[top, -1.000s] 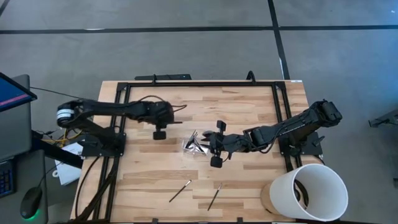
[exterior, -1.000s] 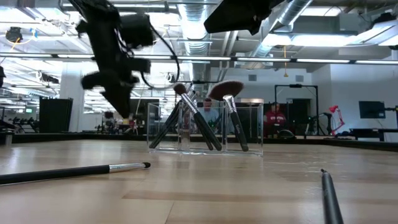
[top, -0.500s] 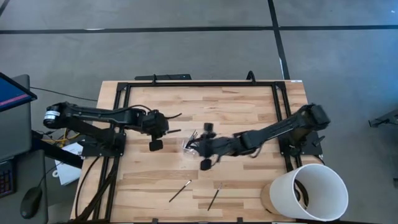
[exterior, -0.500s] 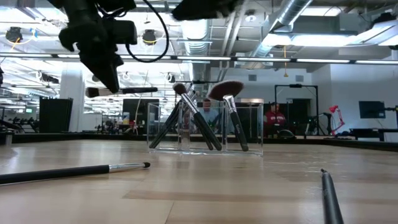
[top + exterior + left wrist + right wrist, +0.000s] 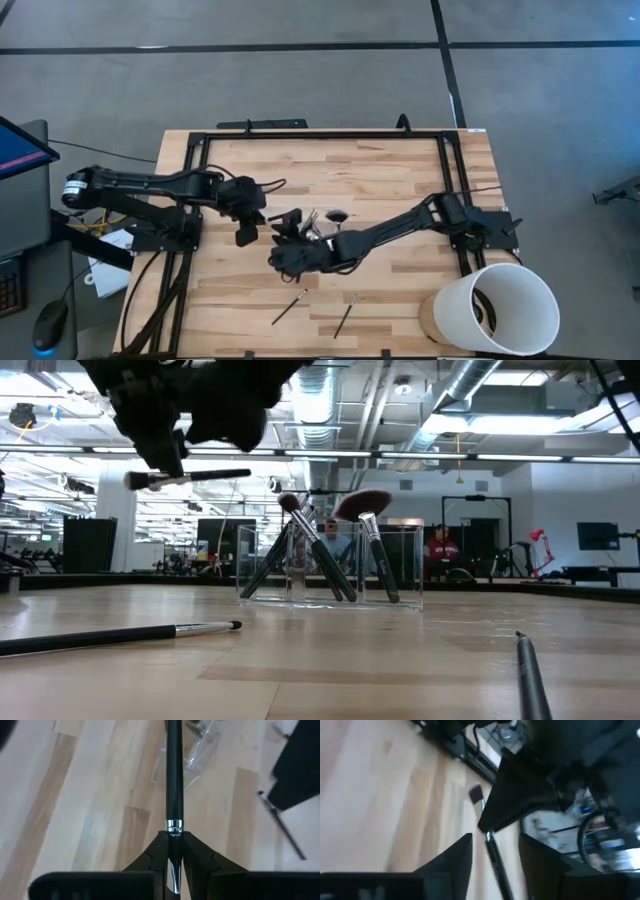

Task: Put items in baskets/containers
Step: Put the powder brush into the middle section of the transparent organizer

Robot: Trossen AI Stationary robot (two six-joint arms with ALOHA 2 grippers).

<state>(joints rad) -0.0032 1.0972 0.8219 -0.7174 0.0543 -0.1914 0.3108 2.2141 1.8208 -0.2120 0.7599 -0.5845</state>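
Fingers (image 5: 161,855) of the left gripper (image 5: 246,228) pinch a brush (image 5: 174,785) by its ferrule, holding it level above the bench (image 5: 400,180), just left of the clear tray (image 5: 312,232). The right gripper (image 5: 290,255) hangs close in front of the tray with its fingers (image 5: 454,856) parted and nothing between them; the two grippers sit near each other, so little free room shows around the tray on that side. Several brushes lean in the tray, a fan brush (image 5: 364,507) among them. Two loose brushes (image 5: 291,306) lie on the front boards, well clear of both arms. A white bucket (image 5: 500,305) stands at the front right corner. The right arm reaches long and low across the bench; the left arm stretches in from its base at the left edge.
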